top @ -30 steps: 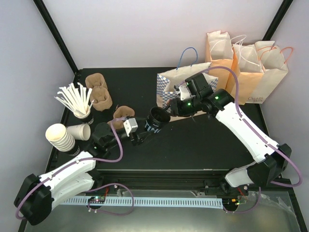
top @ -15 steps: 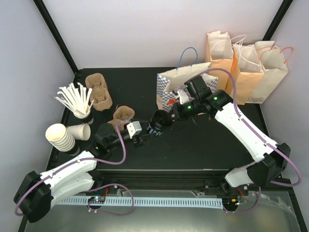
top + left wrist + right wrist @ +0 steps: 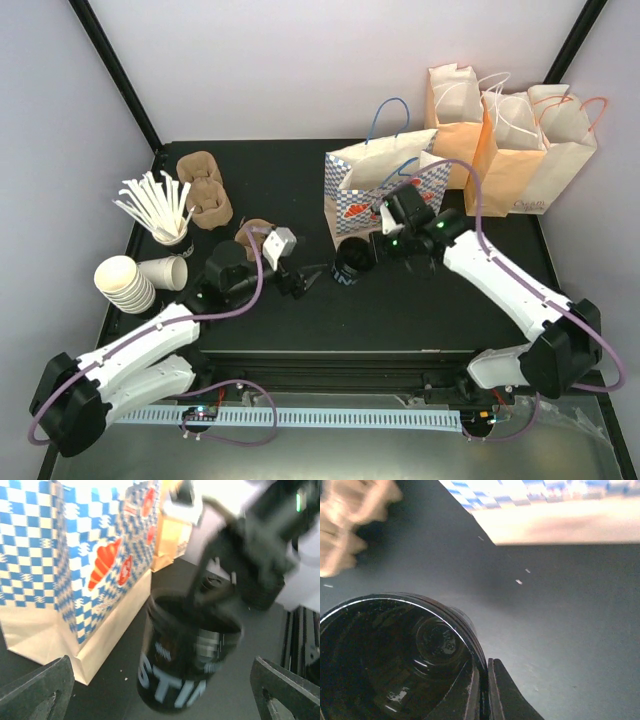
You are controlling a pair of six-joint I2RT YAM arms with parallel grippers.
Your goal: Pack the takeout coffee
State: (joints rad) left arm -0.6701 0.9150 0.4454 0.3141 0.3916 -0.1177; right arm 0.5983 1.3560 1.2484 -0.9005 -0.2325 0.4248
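Observation:
The takeout coffee is a small black cup (image 3: 350, 273) with white lettering, just in front of the blue-checked paper bag (image 3: 385, 190). My right gripper (image 3: 366, 258) is shut on its rim, one finger inside and one outside, as the right wrist view shows (image 3: 482, 669). The cup (image 3: 395, 660) looks open-topped there; no lid shows. In the left wrist view the cup (image 3: 187, 665) is blurred, tilted and low over the table. My left gripper (image 3: 304, 283) is wide open and empty just left of the cup, with its fingers (image 3: 37, 690) apart from it.
Three orange paper bags (image 3: 510, 130) stand at the back right. Brown pulp carriers (image 3: 205, 192) and another (image 3: 255, 235) lie left of centre. Stacked cream cups (image 3: 125, 283), a cup on its side (image 3: 165, 270) and a cup of white sticks (image 3: 155, 210) are at the left.
My left gripper has let go of the cup and opened wider. My right gripper has carried the cup right and down.

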